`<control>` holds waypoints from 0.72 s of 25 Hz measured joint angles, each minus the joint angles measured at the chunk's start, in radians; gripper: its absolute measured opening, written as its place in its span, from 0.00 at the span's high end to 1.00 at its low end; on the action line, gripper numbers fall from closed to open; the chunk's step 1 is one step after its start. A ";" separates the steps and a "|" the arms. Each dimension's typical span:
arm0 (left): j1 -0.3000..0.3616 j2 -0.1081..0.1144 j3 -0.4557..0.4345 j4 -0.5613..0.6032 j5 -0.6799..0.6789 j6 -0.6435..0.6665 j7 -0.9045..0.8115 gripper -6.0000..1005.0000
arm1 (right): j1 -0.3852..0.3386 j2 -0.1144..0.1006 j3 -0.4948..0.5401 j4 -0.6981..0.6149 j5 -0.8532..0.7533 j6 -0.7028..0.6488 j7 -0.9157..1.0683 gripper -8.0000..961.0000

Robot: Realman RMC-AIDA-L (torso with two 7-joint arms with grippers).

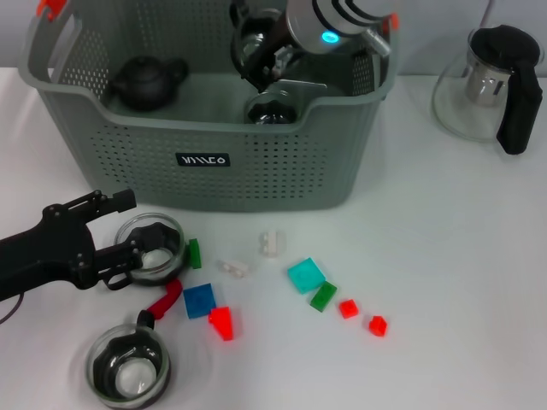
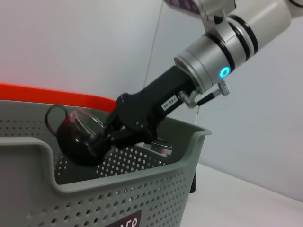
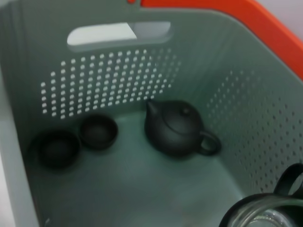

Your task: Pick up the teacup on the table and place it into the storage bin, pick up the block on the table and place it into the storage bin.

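Note:
The storage bin (image 1: 256,171) stands at the back of the table. Inside it, my right gripper (image 1: 265,58) is shut on a glass teacup (image 1: 253,38), held well above the bin floor; this gripper (image 2: 102,137) and its teacup (image 2: 75,137) also show in the left wrist view. My left gripper (image 1: 135,231) is open beside a second glass teacup (image 1: 154,248) on the table. A third teacup (image 1: 130,367) sits near the front edge. Several blocks lie loose, among them blue (image 1: 198,300), red (image 1: 222,322) and cyan (image 1: 305,275) ones.
In the bin are a black teapot (image 3: 177,127), two small dark cups (image 3: 98,131) and another glass piece (image 1: 272,109). A glass pot with a black handle (image 1: 491,81) stands at the back right. Small white (image 1: 271,243), green (image 1: 322,295) and red (image 1: 377,325) blocks lie mid-table.

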 joint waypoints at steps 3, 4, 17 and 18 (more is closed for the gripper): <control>-0.002 0.000 0.000 0.000 0.000 -0.002 0.000 0.23 | -0.002 0.000 -0.003 0.024 0.000 0.024 0.001 0.94; -0.003 0.000 0.000 0.000 0.000 -0.003 0.000 0.23 | -0.003 0.000 -0.003 0.032 0.000 0.032 0.003 0.94; -0.006 0.000 0.000 0.000 0.000 -0.008 0.000 0.23 | -0.022 -0.005 0.013 0.073 0.001 0.072 0.075 0.94; -0.006 0.000 0.000 0.000 0.000 -0.008 0.000 0.23 | -0.025 -0.006 0.016 0.073 0.001 0.072 0.082 0.94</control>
